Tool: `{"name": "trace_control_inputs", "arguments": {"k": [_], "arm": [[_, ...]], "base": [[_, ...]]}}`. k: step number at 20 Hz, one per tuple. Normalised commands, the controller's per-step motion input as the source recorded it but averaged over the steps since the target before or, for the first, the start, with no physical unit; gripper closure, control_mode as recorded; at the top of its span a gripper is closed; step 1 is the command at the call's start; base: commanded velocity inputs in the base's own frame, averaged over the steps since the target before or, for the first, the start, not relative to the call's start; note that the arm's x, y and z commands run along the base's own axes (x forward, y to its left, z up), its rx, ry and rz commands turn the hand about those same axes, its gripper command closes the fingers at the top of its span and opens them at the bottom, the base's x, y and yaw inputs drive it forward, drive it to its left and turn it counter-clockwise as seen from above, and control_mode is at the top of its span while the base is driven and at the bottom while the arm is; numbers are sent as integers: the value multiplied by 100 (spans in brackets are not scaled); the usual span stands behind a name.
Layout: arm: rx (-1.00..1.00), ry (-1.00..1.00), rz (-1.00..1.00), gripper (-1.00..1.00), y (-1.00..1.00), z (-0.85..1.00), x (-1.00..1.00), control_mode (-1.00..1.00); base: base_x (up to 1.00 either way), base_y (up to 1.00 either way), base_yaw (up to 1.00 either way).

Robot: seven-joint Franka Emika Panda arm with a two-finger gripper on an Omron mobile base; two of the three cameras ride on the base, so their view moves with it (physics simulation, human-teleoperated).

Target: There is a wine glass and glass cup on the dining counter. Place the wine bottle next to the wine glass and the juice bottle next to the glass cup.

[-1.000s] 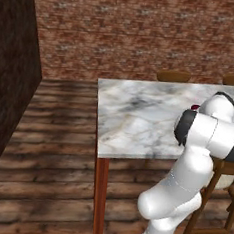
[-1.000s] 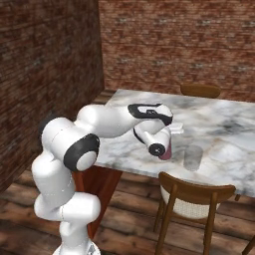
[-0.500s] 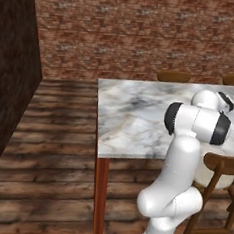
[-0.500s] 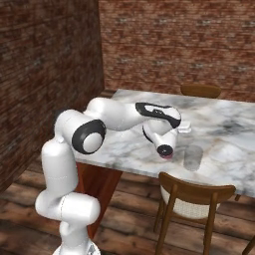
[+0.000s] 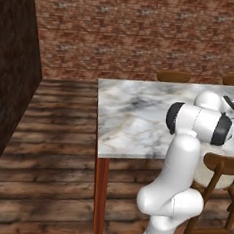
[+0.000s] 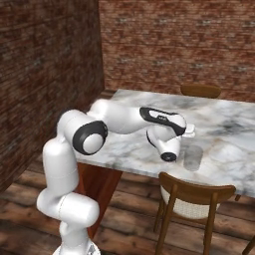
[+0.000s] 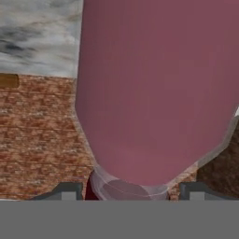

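In the hand view the gripper [image 7: 126, 190] is clenched on the juice bottle [image 7: 158, 88]; a dark fingertip [image 7: 65, 190] shows at 7 o'clock and the other at 5 o'clock, with the bottle's neck between them and its pink-purple body rising toward 12. In the right base view the hand hangs over the dining counter [image 6: 124, 104], near its front edge, with the glass cup [image 6: 192, 158] just beside it at 3 o'clock, standing upright on the marble. A wooden chair [image 6: 191, 200] sits at 6 o'clock from the cup. Brick walls [image 5: 146, 31] close the room over a plank floor [image 5: 56, 149].
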Motion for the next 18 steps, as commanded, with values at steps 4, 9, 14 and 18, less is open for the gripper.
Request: {"name": "trace_control_inputs", "arguments": {"k": [4,9,14,18], "arm": [[0,-17,0,100,2,-47,-47,-100],[0,-9,0,100,4,-34,-13,-100],[0,-3,0,-100,11,-8,0,-100],[0,0,0,-100,4,7,-7,-100]], "base": [[0,0,0],[0,0,0],[0,0,0],[0,0,0]]}}
